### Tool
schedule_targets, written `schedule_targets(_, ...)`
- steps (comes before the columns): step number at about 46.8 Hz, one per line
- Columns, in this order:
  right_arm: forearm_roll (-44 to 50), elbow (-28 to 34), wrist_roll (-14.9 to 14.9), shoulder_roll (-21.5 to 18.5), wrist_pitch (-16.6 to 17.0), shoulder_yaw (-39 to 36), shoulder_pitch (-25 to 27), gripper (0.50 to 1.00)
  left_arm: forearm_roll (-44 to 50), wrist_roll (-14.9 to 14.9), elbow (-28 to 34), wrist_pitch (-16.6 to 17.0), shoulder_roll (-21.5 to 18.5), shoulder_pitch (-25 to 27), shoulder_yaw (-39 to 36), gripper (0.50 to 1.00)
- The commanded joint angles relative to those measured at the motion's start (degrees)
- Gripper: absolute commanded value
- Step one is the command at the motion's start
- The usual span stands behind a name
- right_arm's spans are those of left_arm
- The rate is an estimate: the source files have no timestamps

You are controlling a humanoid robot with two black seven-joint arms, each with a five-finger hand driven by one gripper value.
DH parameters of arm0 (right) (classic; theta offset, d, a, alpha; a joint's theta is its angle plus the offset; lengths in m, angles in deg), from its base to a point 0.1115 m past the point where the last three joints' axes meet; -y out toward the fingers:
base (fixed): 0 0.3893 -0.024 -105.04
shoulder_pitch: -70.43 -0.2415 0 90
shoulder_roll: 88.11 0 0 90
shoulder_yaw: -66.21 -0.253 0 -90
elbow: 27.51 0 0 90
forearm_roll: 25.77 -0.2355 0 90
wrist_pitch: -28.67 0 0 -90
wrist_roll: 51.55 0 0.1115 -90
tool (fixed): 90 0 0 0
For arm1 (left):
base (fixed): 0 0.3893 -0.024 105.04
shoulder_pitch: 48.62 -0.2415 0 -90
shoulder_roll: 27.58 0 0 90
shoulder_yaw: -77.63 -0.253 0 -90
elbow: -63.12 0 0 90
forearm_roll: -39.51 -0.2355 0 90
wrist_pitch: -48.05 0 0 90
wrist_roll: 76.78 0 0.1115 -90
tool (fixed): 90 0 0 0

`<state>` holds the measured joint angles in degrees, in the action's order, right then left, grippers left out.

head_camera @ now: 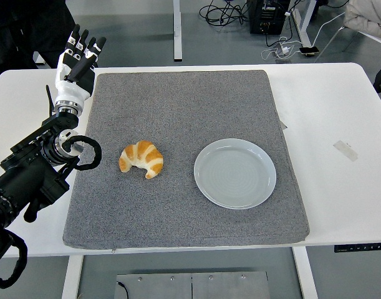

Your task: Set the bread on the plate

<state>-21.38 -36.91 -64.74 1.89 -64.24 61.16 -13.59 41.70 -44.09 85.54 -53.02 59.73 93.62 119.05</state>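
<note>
A golden croissant (141, 158) lies on the grey mat (184, 106), left of centre. To its right, a little apart, sits a pale blue-grey plate (235, 172) with nothing on it. My left hand (78, 57) is raised at the mat's far left corner, well behind the croissant, its fingers straight and spread, holding nothing. The black left arm (34, 174) runs in from the lower left edge. No right arm shows.
The mat covers most of the white table (333, 112). A small strip of tape (345, 149) lies on the table at right. Cables and table legs show on the floor beyond the far edge.
</note>
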Motion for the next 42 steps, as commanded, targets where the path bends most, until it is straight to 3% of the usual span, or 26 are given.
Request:
schedule_targets(1,0.0,0.0,0.0,0.0,0.0,0.0,0.0,1.0,0.0,0.1,0.0,0.0,0.0,0.1,0.0,0.98)
schedule_targets(42,0.0,0.0,0.0,0.0,0.0,0.0,0.0,1.0,0.1,0.0,0.4,0.0,-0.5,0.1,0.0,0.978)
